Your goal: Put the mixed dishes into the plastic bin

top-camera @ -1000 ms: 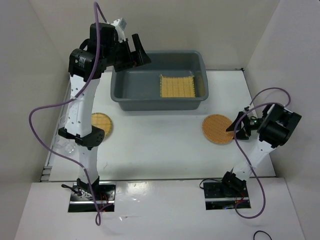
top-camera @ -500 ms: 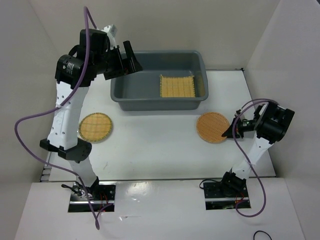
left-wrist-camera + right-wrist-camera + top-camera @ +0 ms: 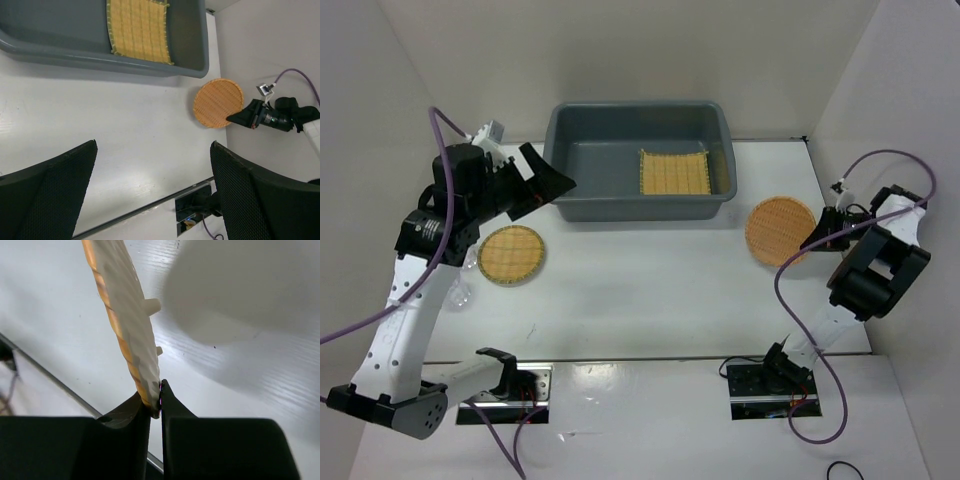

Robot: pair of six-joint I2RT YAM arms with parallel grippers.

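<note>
Right disc (image 3: pixel 780 229) lifted off table (image 3: pixel 640 290), right gripper (image 3: pixel 817 238) pinching its 4 o'clock edge; left gripper (image 3: pixel 550 172) backed off bin (image 3: pixel 620 208), jaws spread.

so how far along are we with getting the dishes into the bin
Done: the yellow woven mat lies inside the grey plastic bin. In hand: the right gripper is shut on the edge of one orange woven disc, held off the table, outside the bin. Left to do: the other woven disc lies on the table near the open left gripper.
</note>
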